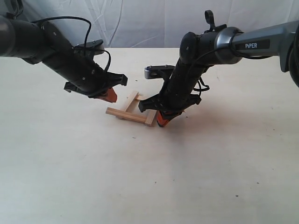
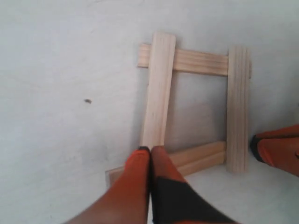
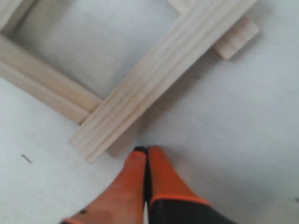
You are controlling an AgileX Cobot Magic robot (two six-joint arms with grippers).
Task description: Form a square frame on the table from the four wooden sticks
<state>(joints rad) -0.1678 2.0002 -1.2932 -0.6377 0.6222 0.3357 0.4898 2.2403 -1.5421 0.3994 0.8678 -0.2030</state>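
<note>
The four wooden sticks lie as a small square frame (image 1: 132, 108) on the table (image 1: 140, 182), ends overlapping at the corners. In the left wrist view two sticks (image 2: 159, 88) (image 2: 238, 109) rest on top of the other two (image 2: 201, 62) (image 2: 201, 157). My left gripper (image 1: 111, 96) (image 2: 150, 150) is shut and empty, its tips well above the table near the frame's left corner. My right gripper (image 1: 162, 120) (image 3: 146, 150) is shut and empty too, just off the end of the frame's right stick (image 3: 163, 74), not touching it. An orange finger of the right gripper (image 2: 279, 148) shows in the left wrist view.
A wrinkled white cloth (image 1: 140, 23) hangs behind the table. Both black arms (image 1: 70, 58) (image 1: 187, 79) slant down over the frame from either side. Small dark specks (image 2: 87, 101) dot the tabletop.
</note>
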